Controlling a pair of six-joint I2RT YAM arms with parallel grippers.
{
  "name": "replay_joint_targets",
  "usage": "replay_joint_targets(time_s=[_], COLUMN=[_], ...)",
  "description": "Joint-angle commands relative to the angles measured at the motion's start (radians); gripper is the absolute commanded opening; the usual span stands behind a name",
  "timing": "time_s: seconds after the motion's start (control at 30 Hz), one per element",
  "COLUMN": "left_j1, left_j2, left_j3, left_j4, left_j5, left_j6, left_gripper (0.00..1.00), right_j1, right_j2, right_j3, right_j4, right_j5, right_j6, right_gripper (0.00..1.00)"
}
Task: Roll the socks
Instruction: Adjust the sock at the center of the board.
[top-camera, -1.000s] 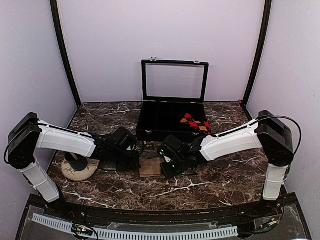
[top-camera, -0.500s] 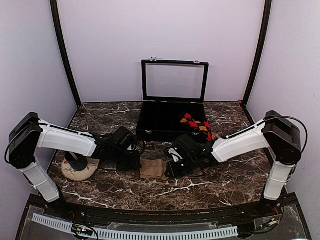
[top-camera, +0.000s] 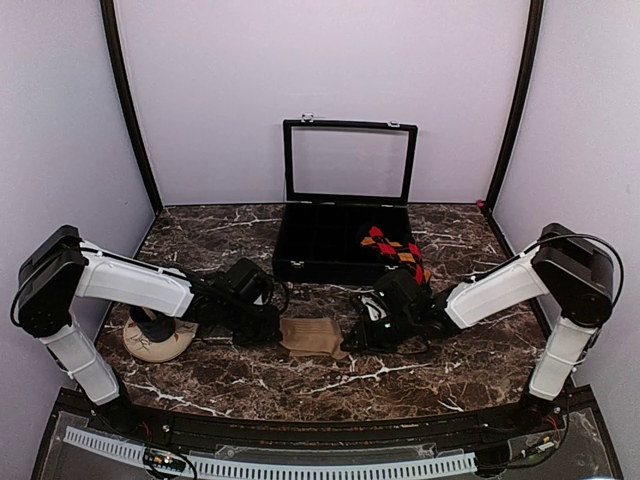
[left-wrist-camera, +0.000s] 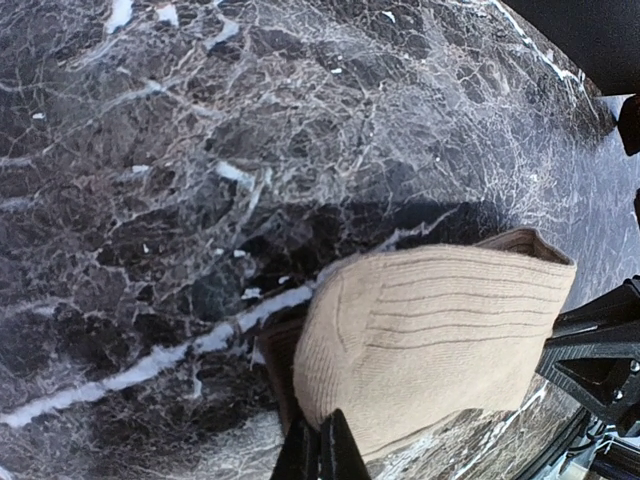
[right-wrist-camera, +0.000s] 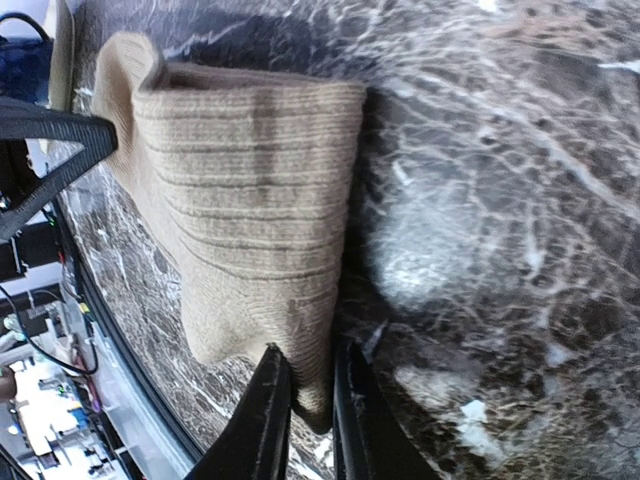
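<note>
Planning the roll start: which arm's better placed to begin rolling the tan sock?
Right, likely: right gripper pinches the sock at a corner, fabric plainly gripped; left gripper, shut on the opposite end, can anchor.

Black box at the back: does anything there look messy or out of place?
Yes. The argyle socks are heaped at the right end of the black box and seem to spill over its rim.

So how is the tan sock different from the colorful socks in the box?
The tan sock is plain and ribbed; the colorful socks have red and orange diamonds. The tan sock lies on the table, pinched by the left gripper and right gripper; the colorful socks sit untouched in the box. Both are socks.
</note>
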Motion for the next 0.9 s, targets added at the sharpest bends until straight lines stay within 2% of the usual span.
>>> replay_joint_targets(time_s=[0.0,0.27,0.3,0.33,0.37,0.4,0.67,0.87], left_j1=[-0.012,-0.028,-0.031,-0.033,-0.035,-0.037,-0.042,-0.042], left_j2=[0.005,0.014,0.014,0.015,0.016,0.016,0.018,-0.001], left_j3=[-0.018,-0.017,-0.017,-0.018,-0.016,-0.015,0.002,-0.007], left_j4=[0.013,0.017,0.018,0.02,0.021,0.022,0.006,-0.012], left_j5=[0.006,0.008,0.008,0.008,0.008,0.007,0.001,-0.007], left_j6=[-0.018,-0.032,-0.033,-0.037,-0.037,-0.038,-0.035,-0.028], left_gripper=[0.0,0.0,0.0,0.0,0.0,0.0,0.0,0.0], right_j1=[-0.022,-0.023,-0.023,-0.023,-0.023,-0.022,-0.017,-0.012], right_j2=[-0.029,-0.04,-0.05,-0.062,-0.075,-0.087,-0.132,-0.157], right_j3=[-0.029,-0.004,0.0,0.007,0.014,0.024,0.081,0.034], right_j4=[0.072,-0.043,-0.064,-0.079,-0.097,-0.116,-0.163,-0.011], right_j5=[-0.032,0.035,0.058,0.077,0.094,0.108,0.157,0.112], right_j6=[0.05,0.001,-0.016,-0.029,-0.042,-0.055,-0.097,-0.071], right_gripper=[0.16,0.24,0.34,0.56,0.9,0.99,1.0,1.0])
